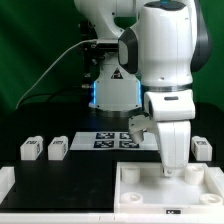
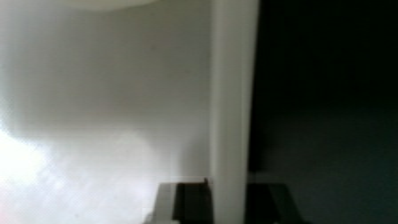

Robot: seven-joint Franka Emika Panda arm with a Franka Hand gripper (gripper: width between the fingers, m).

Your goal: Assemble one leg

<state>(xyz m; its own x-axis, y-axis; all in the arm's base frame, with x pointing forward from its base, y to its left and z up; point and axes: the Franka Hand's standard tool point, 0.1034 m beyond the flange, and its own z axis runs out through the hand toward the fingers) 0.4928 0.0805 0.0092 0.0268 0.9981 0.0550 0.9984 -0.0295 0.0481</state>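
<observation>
The wide white tray part (image 1: 140, 190) lies at the front on the exterior view's right. My gripper (image 1: 176, 170) points straight down at its far rim. In the wrist view the gripper (image 2: 226, 190) has one dark finger (image 2: 185, 203) on each side of the tray's raised rim (image 2: 231, 100) and pressed against it. Three small white legs stand on the black table: two on the exterior view's left (image 1: 30, 150) (image 1: 58, 149) and one on the right (image 1: 202, 150). A fourth leg does not show.
The marker board (image 1: 112, 139) lies in the middle behind the tray part. The robot's base (image 1: 113, 90) stands behind it. A white rail (image 1: 50, 214) runs along the front edge on the exterior view's left.
</observation>
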